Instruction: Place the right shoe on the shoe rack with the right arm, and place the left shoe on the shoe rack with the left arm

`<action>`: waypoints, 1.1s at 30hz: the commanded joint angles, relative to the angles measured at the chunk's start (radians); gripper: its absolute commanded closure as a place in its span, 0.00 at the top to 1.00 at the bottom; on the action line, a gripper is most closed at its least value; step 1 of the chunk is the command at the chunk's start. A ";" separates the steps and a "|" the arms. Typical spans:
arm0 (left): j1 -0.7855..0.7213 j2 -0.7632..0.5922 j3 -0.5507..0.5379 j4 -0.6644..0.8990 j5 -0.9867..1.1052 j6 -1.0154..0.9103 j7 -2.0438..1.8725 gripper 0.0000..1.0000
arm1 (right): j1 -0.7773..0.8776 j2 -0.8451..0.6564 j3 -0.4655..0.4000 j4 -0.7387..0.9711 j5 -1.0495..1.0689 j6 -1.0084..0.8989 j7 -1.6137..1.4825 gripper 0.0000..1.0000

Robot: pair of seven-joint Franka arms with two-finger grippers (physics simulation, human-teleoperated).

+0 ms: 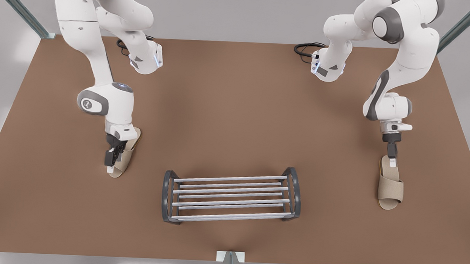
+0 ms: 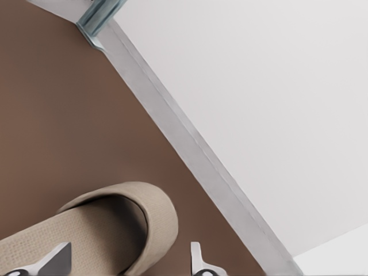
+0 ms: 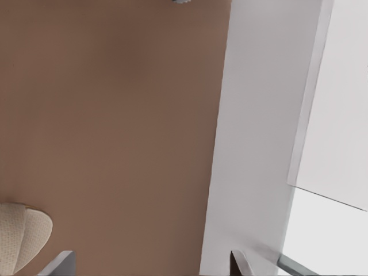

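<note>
The left shoe (image 1: 128, 156), a beige slipper, lies on the brown table at the front view's left. My left gripper (image 1: 113, 163) is down over it, open. In the left wrist view its fingertips (image 2: 198, 260) straddle the slipper's strap end (image 2: 115, 221). The right shoe (image 1: 391, 188), a matching slipper, lies at the front view's right with its toe toward the camera. My right gripper (image 1: 392, 160) hangs open at its heel. The toe (image 3: 20, 236) sits just outside one finger (image 3: 60, 263) in the right wrist view. The shoe rack (image 1: 294, 190) stands between the shoes with nothing on its bars.
Both arms' bases with black cables (image 1: 306, 50) are at the table's back edge. Metal corner posts (image 1: 45, 32) stand at the back corners. A small grey mount (image 1: 230, 258) sits at the front edge. Bare brown table (image 1: 235, 120) lies between the arms.
</note>
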 commanded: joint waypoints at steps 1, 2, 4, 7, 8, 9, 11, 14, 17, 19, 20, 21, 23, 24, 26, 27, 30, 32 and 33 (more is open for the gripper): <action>0.002 0.008 -0.014 0.020 -0.052 0.043 0.483 1.00 | 0.001 -0.030 0.000 -0.041 -0.257 0.148 0.106 1.00; 0.002 0.025 -0.014 0.043 -0.053 0.050 0.481 1.00 | -0.001 -0.076 0.000 -0.104 -0.257 0.104 0.141 1.00; 0.002 0.028 -0.033 0.085 -0.064 0.083 0.470 1.00 | 0.007 -0.106 0.000 -0.173 -0.272 0.029 0.318 1.00; 0.002 0.045 -0.057 0.120 -0.079 0.114 0.446 1.00 | 0.019 -0.092 0.002 -0.232 -0.272 -0.046 0.683 1.00; 0.011 0.068 -0.076 0.171 -0.093 0.180 0.376 1.00 | 0.018 -0.083 0.002 -0.235 -0.272 -0.052 0.833 1.00; 0.019 0.079 -0.094 0.189 -0.093 0.200 0.231 1.00 | 0.018 -0.083 0.002 -0.247 -0.272 -0.052 0.903 1.00; 0.022 0.088 -0.102 0.192 -0.095 0.206 0.049 1.00 | 0.002 -0.080 -0.006 -0.250 -0.272 -0.054 1.019 1.00; 0.023 0.108 -0.117 0.220 -0.095 0.208 -0.065 1.00 | -0.004 -0.060 -0.008 -0.275 -0.277 -0.053 1.154 1.00; 0.031 0.109 -0.117 0.240 -0.095 0.224 -0.069 1.00 | -0.047 -0.057 -0.008 -0.307 -0.347 -0.065 1.206 1.00; 0.037 0.126 -0.117 0.267 -0.093 0.231 -0.073 1.00 | -0.048 -0.001 -0.008 -0.282 -0.505 -0.088 1.395 1.00; 0.039 0.134 -0.119 0.281 -0.093 0.235 -0.077 1.00 | -0.055 0.000 -0.009 -0.278 -0.527 -0.091 1.398 1.00; 0.040 0.148 -0.132 0.300 -0.095 0.241 -0.079 1.00 | -0.056 0.002 -0.009 -0.281 -0.602 -0.123 1.439 1.00; 0.040 0.166 -0.132 0.327 -0.093 0.246 -0.082 1.00 | -0.055 0.029 -0.009 -0.278 -0.719 -0.151 1.559 1.00; 0.040 0.166 -0.132 0.327 -0.093 0.246 -0.082 1.00 | -0.056 0.032 -0.009 -0.269 -0.720 -0.157 1.559 1.00; 0.040 0.169 -0.132 0.327 -0.095 0.246 -0.082 1.00 | -0.055 0.072 -0.008 -0.236 -0.723 -0.172 1.559 1.00; 0.040 0.172 -0.132 0.327 -0.095 0.246 -0.082 0.82 | -0.055 0.083 -0.008 -0.218 -0.729 -0.172 1.559 1.00; 0.040 0.174 -0.132 0.327 -0.093 0.246 -0.082 0.82 | -0.064 0.112 -0.008 -0.190 -0.777 -0.183 1.627 1.00; 0.040 0.178 -0.132 0.327 -0.095 0.244 -0.082 0.82 | -0.065 0.126 -0.008 -0.186 -0.826 -0.215 1.683 1.00; 0.040 0.180 -0.132 0.327 -0.095 0.246 -0.082 0.82 | -0.070 0.127 -0.009 -0.183 -0.840 -0.221 1.683 1.00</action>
